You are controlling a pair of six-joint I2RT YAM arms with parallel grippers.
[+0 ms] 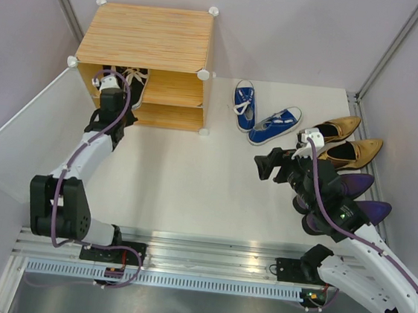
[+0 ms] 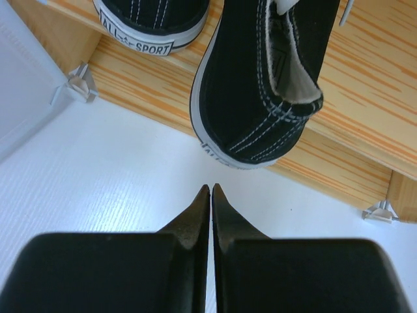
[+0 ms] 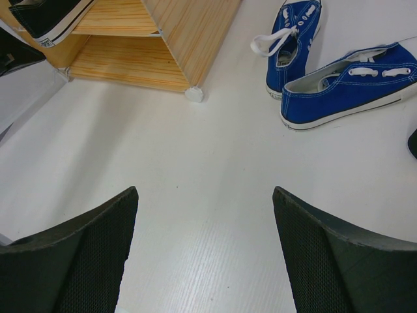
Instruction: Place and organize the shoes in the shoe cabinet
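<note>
The wood-grain shoe cabinet (image 1: 147, 34) stands at the back left with its front open. Two black sneakers (image 1: 136, 81) lie on a shelf inside. In the left wrist view one black sneaker (image 2: 260, 85) has its heel over the shelf edge and the other (image 2: 150, 19) lies to its left. My left gripper (image 1: 110, 83) is shut and empty just in front of that heel (image 2: 210, 189). My right gripper (image 1: 264, 164) is open and empty above bare floor (image 3: 205, 202). Two blue sneakers (image 1: 274, 124) (image 3: 352, 85) lie on the floor right of the cabinet.
The pale door panel (image 1: 17, 136) hangs open to the cabinet's left. Two gold heels (image 1: 355, 149) and two purple heels (image 1: 368, 212) lie at the right, partly under my right arm. Grey walls close in the left, back and right sides.
</note>
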